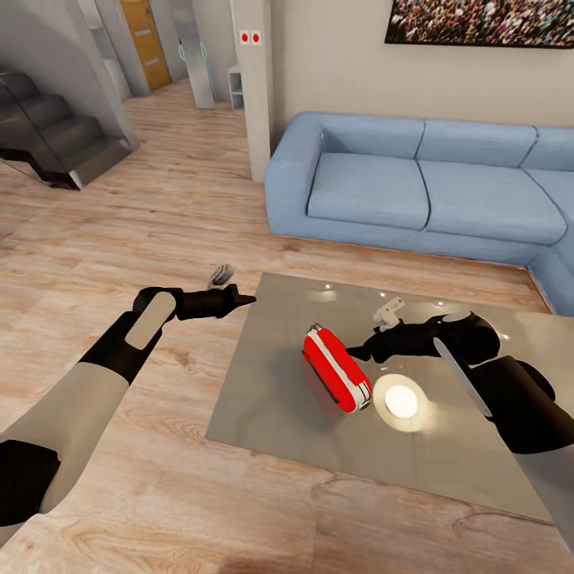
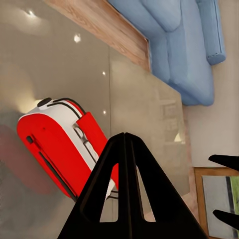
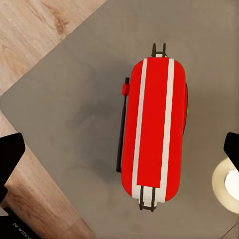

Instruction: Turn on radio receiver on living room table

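Observation:
The red radio receiver [image 1: 336, 371] stands upright on the glossy grey-brown table [image 1: 267, 399], its white-striped face up and its thin black antenna along one side. My right gripper [image 1: 360, 348] hovers just above and beside the radio [image 3: 152, 129], open, with one finger [image 3: 11, 154] at each side of the right wrist view and the table [image 3: 69, 109] below. My left gripper [image 1: 244, 300] is shut and empty at the table's left edge, pointing toward the radio [image 2: 57, 149]; its fingertips meet at one point [image 2: 124, 136] over the table [image 2: 142, 94].
A long blue corner sofa [image 1: 414, 191] runs behind the table and along its right side. A white lamp reflection [image 1: 400, 402] glows on the glass beside the radio. Wood floor [image 1: 159, 231] spreads to the left, with dark stairs [image 1: 56, 135] at far left.

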{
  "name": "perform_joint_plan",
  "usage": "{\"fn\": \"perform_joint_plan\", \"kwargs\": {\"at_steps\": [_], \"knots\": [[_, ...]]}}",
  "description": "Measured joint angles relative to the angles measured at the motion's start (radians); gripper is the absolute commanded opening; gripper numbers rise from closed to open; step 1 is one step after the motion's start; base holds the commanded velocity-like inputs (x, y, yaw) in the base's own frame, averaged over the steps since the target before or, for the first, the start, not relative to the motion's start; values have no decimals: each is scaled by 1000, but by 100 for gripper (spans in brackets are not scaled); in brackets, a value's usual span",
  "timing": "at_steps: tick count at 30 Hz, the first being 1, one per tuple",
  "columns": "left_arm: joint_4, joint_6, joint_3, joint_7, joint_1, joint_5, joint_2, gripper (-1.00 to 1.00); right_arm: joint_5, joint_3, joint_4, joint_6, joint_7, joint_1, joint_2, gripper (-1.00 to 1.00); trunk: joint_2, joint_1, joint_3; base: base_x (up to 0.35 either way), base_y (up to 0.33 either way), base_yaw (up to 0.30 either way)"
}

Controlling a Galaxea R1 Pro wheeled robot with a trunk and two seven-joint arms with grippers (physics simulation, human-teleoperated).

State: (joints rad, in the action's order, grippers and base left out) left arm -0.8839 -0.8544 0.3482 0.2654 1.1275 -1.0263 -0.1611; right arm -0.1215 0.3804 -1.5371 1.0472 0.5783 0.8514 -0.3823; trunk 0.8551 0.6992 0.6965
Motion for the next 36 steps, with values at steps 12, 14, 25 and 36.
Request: {"fn": "perform_joint_plan", "kwargs": {"at_steps": [12, 14, 25, 36], "knots": [[2, 0, 0, 0, 0, 0, 0, -100, -2, 0, 1, 0, 0, 0, 0, 100, 0, 0, -15, 0, 0, 0], [2, 0, 0, 0, 0, 0, 0, -100, -2, 0, 1, 0, 0, 0, -1, 100, 0, 0, -19, 0, 0, 0], [5, 0, 0, 0, 0, 0, -1, -100, -3, 0, 4, 0, -1, 0, -1, 100, 0, 0, -36, 0, 0, 0], [6, 0, 0, 0, 0, 0, -2, -100, -3, -1, 5, 0, 0, 0, -19, 100, 0, 0, -54, 0, 0, 0]]}}
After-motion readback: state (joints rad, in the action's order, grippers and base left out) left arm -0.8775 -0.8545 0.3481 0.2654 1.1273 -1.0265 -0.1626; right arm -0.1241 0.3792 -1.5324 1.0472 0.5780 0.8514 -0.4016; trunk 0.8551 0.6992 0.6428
